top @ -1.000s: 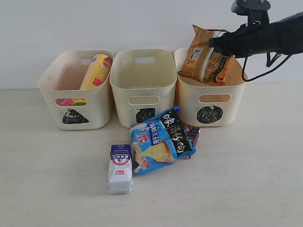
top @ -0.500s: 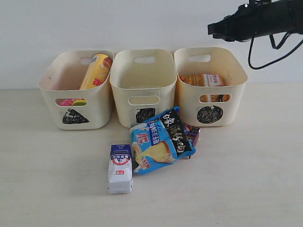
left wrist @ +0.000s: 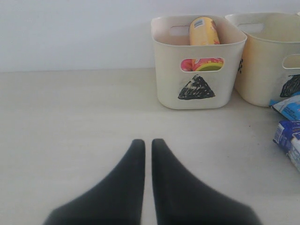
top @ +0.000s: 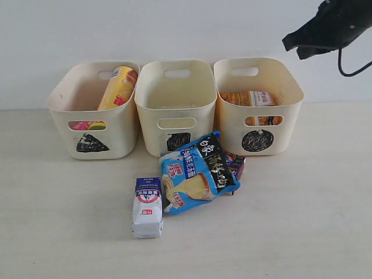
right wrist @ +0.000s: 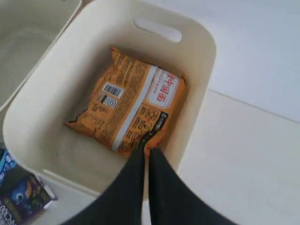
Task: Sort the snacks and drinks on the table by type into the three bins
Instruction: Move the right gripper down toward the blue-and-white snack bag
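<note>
Three things lie in front of the bins: blue bag (top: pixel 197 174), dark purple packet, carton (top: pixel 147 207) lengthwise front-to-back. Our right gripper (top: pixel 289 42), pressed together, empty, hangs over the circle bin (top: pixel 258 125); left gripper (left wrist: pixel 147 143), likewise pressed, we judge nearer.

bright, even, diffuse light casts only faint soft shadows beneath the bins (top: pixel 174 125) on the pale table (top: pixel 302 232), the exterior view is sharp, and the dark fingers (left wrist: pixel 122 187) blur close to both wrist cameras.
</note>
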Tool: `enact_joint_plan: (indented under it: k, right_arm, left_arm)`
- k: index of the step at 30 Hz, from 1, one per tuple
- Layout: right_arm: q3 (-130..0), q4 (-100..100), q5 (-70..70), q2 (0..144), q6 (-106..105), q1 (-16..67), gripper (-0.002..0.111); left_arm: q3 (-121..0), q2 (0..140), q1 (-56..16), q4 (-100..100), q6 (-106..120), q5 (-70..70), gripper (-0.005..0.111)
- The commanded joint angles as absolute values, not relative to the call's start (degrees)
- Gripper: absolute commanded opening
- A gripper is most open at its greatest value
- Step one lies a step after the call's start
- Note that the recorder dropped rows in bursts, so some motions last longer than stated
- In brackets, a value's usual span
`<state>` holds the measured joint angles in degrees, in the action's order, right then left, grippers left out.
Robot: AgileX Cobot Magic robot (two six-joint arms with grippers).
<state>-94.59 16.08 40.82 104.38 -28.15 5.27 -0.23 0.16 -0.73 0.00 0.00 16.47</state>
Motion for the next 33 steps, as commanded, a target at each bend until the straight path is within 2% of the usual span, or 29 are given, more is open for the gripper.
enact_joint_plan:
  k: [1, 8, 15, 18, 27, 28, 30, 32, 33]
  right_arm:
    - [-93.8, 13.29, 47.45, 101.32, -26.29, 5.24, 0.0]
    - [-86.21, 15.32, 51.84, 97.8, -30.47, 5.24, 0.0]
    - [-75.47, 27.9, 52.97, 93.27, -40.55, 5.24, 0.0]
    - [-73.8, 34.37, 58.15, 93.51, -42.87, 5.24, 0.0]
    - [-71.96, 40.41, 58.77, 99.62, -42.98, 8.33, 0.001]
    - [-71.96, 40.57, 58.28, 100.3, -42.98, 9.2, 0.004]
    - [-71.96, 40.69, 56.91, 101.86, -42.98, 11.23, 0.018]
    - [-71.96, 40.69, 54.67, 102.97, -42.98, 12.69, 0.037]
    - [-71.96, 40.69, 52.92, 103.45, -42.5, 13.26, 0.05]
  left_arm:
    - [0.0, 0.0, -0.54, 0.0, 0.49, 16.32, 0.004]
    - [0.0, 0.0, -0.54, 0.0, 0.49, 16.32, 0.004]
    - [0.0, 0.0, -0.54, 0.0, 0.49, 16.32, 0.004]
    - [0.0, 0.0, -0.54, 0.0, 0.49, 16.32, 0.004]
    - [0.0, 0.0, -0.54, 0.0, 0.49, 16.32, 0.004]
    - [0.0, 0.0, -0.54, 0.0, 0.49, 16.32, 0.004]
    - [0.0, 0.0, -0.54, 0.0, 0.49, 16.32, 0.004]
    - [0.0, 0.0, -0.54, 0.0, 0.49, 16.32, 0.004]
    - [0.0, 0.0, -0.54, 0.0, 0.49, 16.32, 0.004]
